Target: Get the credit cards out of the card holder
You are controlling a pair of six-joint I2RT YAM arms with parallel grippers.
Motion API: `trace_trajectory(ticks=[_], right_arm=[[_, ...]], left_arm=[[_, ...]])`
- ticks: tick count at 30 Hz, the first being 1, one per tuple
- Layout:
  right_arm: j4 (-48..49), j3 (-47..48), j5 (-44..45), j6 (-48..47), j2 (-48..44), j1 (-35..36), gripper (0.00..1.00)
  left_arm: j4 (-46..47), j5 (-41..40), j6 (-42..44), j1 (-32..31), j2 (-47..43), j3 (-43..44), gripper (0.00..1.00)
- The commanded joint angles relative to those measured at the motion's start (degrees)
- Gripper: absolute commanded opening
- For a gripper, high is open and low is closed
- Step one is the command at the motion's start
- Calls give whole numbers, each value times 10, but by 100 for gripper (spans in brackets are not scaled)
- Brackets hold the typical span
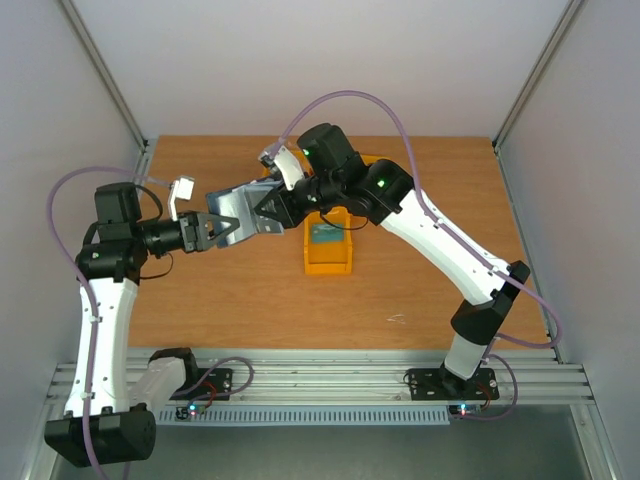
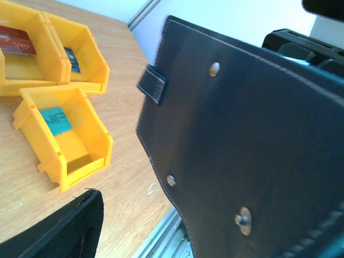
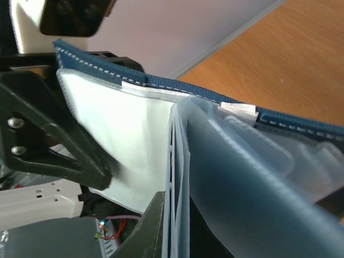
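Stitched navy card holder point(image 2: 242, 134), pale clear sleeves point(image 3: 242, 177), in right end effector point(image 1: 262, 211) grip; left end effector point(image 1: 214, 229) wide.

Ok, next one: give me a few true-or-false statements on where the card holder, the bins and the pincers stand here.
1. The card holder is up off the table, between the left pincer and the right pincer. True.
2. The yellow bins are all empty. False: each of the three holds a card, and the separate bin in front has a teal card.
3. The right pincer is shut on the card holder. True.
4. The card holder is folded shut. False: it is open, with its clear sleeves fanned out.
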Motion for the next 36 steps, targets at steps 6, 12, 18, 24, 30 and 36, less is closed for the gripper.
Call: trace_trajectory(ticks=[6,12,18,24,30,36], right_arm=[[46,4,-78,14,-14,1,1],[50,1,-109,-6,-18,1,1],[61,-43,-75,-3,-48,-22,15],[101,-104,-58,6,-93,-48,30],[111,-144,-73,-14,-121,-68,52],[153,-186,-137,-41,-159,-81,98]], left_arm=[[99,36,-74,-9,-8,-21,76],[120,55,-89,-11,-8,-20,16],[111,104,-95,-11,-6,1,0],[131,139,-129,-11,0,14,0],[159,163,-167,-11,3,33,0],[-67,213,11,-13,32,152,0]])
